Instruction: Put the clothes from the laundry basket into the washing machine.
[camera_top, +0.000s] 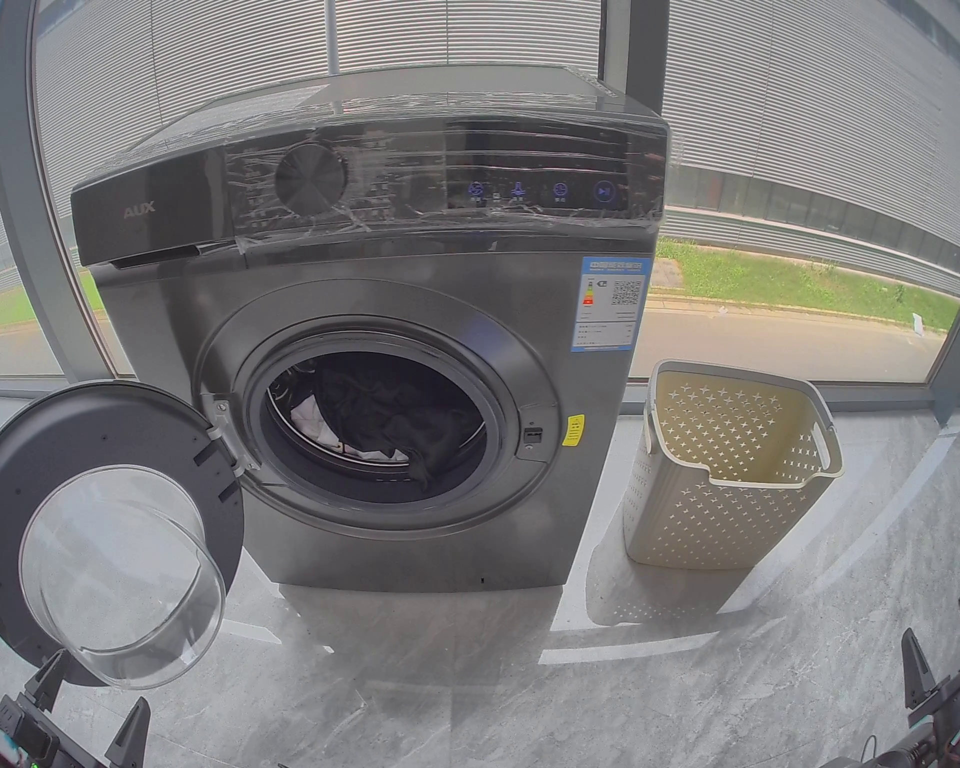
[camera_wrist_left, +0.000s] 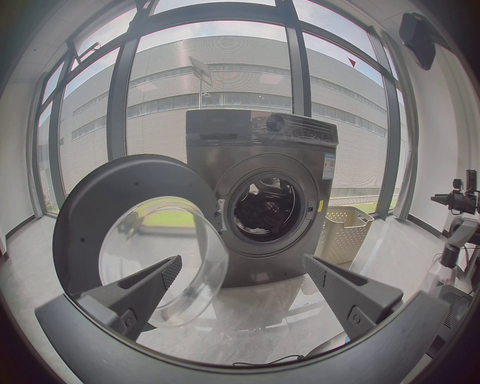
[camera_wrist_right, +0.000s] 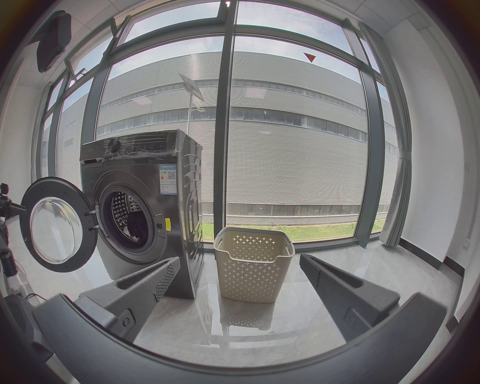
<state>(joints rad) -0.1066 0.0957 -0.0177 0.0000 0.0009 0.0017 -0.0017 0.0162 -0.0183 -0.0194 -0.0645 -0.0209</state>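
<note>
My left fingers (camera_wrist_left: 140, 287) are spread wide with nothing between them. They hang low over the grey marble floor (camera_top: 600, 680), at about 7 o'clock from the drum opening in the head view. Just beyond them is the round door (camera_top: 120, 530), swung fully open on its hinge at the 9 o'clock side of the opening, with its clear glass bowl facing out toward me.

The grey front-loading washing machine (camera_top: 400, 270) stands against the window, and plastic film covers its control panel. The clothes (camera_top: 385, 410) lie inside the drum: a dark bundle heaped across the middle, with a white piece showing at its 8 o'clock edge. A dark fold droops over the lower lip of the opening at about 5 o'clock.

The cream laundry basket (camera_top: 700, 520) stands upright on the floor just beside the machine, at 4 o'clock from the drum, with its star-pierced walls and one handle in plain sight.

My right fingers (camera_wrist_right: 135, 290) are also spread apart and hold nothing. They hang low at about 4 o'clock in the head view, well apart from the basket.
</note>
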